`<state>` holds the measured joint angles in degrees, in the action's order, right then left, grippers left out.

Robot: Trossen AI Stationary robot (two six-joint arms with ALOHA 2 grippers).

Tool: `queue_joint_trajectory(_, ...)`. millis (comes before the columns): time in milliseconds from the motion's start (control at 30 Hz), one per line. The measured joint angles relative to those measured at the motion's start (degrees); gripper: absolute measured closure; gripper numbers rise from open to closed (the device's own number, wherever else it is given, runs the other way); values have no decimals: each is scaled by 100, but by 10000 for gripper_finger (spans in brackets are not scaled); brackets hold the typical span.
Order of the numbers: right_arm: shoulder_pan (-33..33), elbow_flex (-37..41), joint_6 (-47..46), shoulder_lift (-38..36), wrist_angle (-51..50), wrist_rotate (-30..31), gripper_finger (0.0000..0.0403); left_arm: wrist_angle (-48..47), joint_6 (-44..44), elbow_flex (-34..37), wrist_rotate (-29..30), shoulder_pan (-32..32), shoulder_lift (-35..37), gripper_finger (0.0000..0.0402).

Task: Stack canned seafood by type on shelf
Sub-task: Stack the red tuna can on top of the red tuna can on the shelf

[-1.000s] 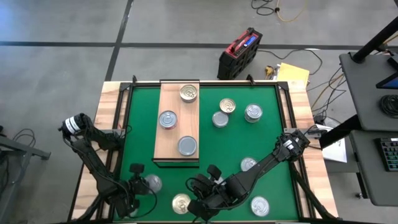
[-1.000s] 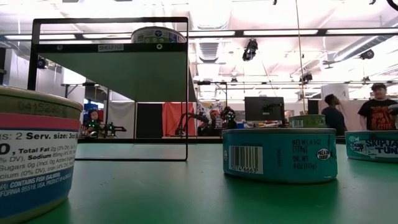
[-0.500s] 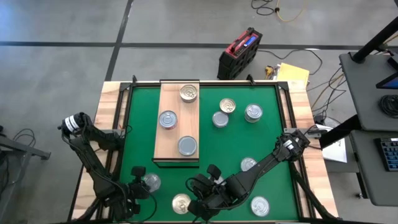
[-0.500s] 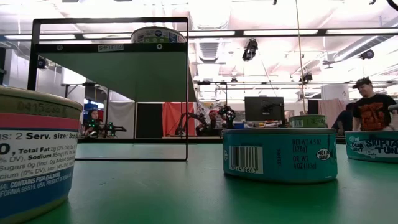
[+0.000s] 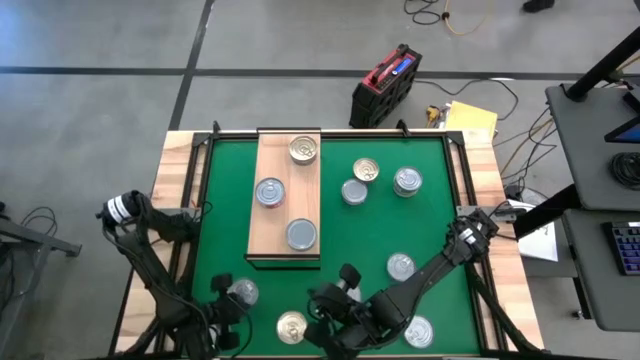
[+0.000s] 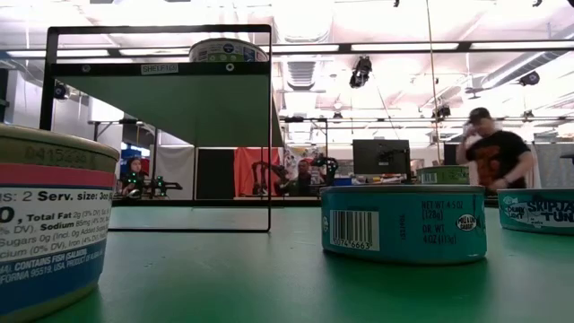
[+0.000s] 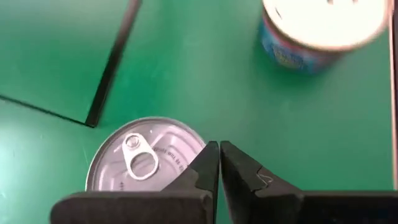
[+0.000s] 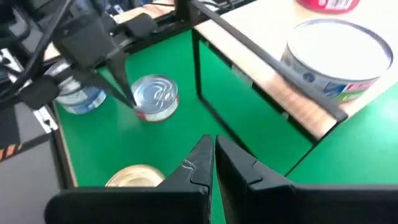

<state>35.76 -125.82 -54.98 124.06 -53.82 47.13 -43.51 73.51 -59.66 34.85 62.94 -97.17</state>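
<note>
Both grippers hang shut and empty at the mat's (image 5: 340, 240) near edge: the left gripper (image 7: 219, 163) with its tips beside a silver pull-tab tin (image 7: 144, 158), the right gripper (image 8: 212, 152) close to a gold-lidded tin (image 8: 135, 177). Three tins (image 5: 287, 191) sit in a row on the pale wooden shelf (image 5: 262, 230), the farthest seemingly gold-topped. Flat round tins (image 5: 378, 178) lie scattered on the mat right of it.
</note>
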Motion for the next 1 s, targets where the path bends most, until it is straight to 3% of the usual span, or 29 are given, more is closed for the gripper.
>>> queue_joint_trajectory(100, -167, 11, 634, -112, -46, -284, 394, -419, 806, -302, -100, -38, -161, 402)
queue_joint_trajectory(267, -611, 11, 1894, -626, -640, -1216, 394, -1918, 2764, -1156, -561, -57, -353, 402)
queue_joint_trajectory(367, -833, 9, 2336, -958, -1353, -1186, 394, -3088, 3464, -1781, -834, -176, -508, 402)
queue_joint_trajectory(467, -888, 127, 2627, -1287, -1795, -760, 394, -4039, 3955, -2339, -1292, -408, -650, 402)
queue_joint_trajectory(600, -878, 670, 3154, -1824, -1814, -831, 394, -4103, 4425, -2819, -1363, -589, -804, 402)
queue_joint_trajectory(800, -998, 2097, 3763, -2727, -1330, -2294, 394, -3932, 5021, -3248, -1318, -702, -1196, 402)
queue_joint_trajectory(1000, -914, 3775, 3514, -3685, -283, -2522, 394, -3952, 5520, -3380, -2095, -795, -1764, 402)
